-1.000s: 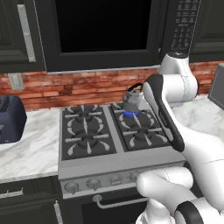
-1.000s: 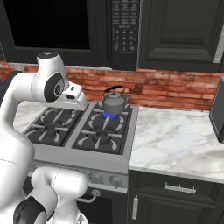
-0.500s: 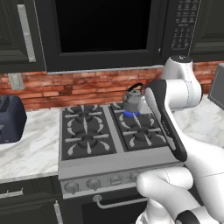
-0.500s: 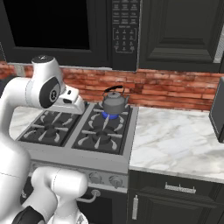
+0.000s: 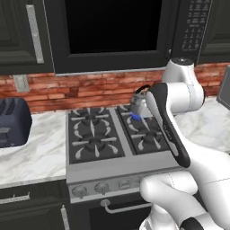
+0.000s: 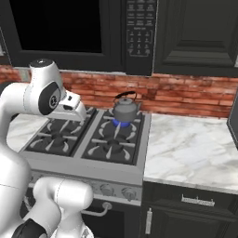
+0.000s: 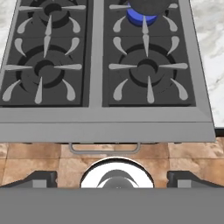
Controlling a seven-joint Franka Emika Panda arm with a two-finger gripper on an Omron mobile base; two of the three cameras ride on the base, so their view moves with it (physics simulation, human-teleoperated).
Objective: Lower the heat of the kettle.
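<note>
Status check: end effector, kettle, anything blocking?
End effector above the stove's front edge, holding nothing. Kettle on rear right burner, blue flame lit. Control knobs untouched, nothing in the way.

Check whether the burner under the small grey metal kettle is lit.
Lit: a blue flame glows beneath the small grey metal kettle on the back right burner.

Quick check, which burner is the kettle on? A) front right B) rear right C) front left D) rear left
B: the kettle sits on the rear right burner over a blue flame, against the brick backsplash; the other three burners on the stove are bare.
</note>
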